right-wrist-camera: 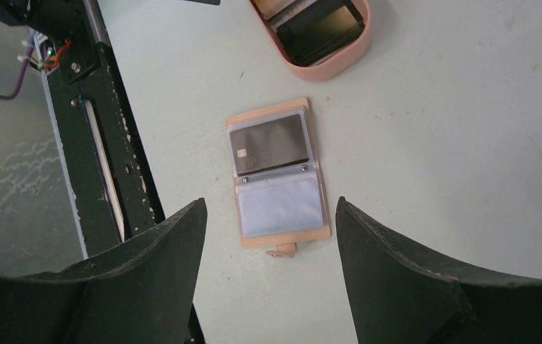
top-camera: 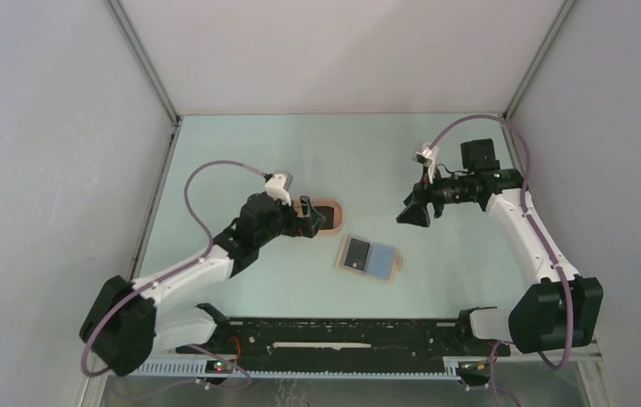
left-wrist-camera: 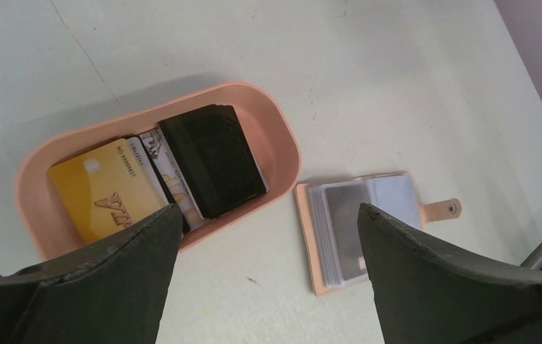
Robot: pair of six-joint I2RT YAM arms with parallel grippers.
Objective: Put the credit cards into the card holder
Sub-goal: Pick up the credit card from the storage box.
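Looks like a robotics lab cell — blank white panels [top-camera: 342,51] on metal posts [top-camera: 143,59] box in a pale desk [top-camera: 317,153], purple cabling [top-camera: 220,163] looping about.

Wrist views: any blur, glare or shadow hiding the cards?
Left wrist: tray and credit cards sharp, soft shadow beyond the tray, no glare. Right wrist: card holder sharp, mild sheen on its sleeves; right pincer dark and soft-edged up close. Top external: even light, cards tiny.
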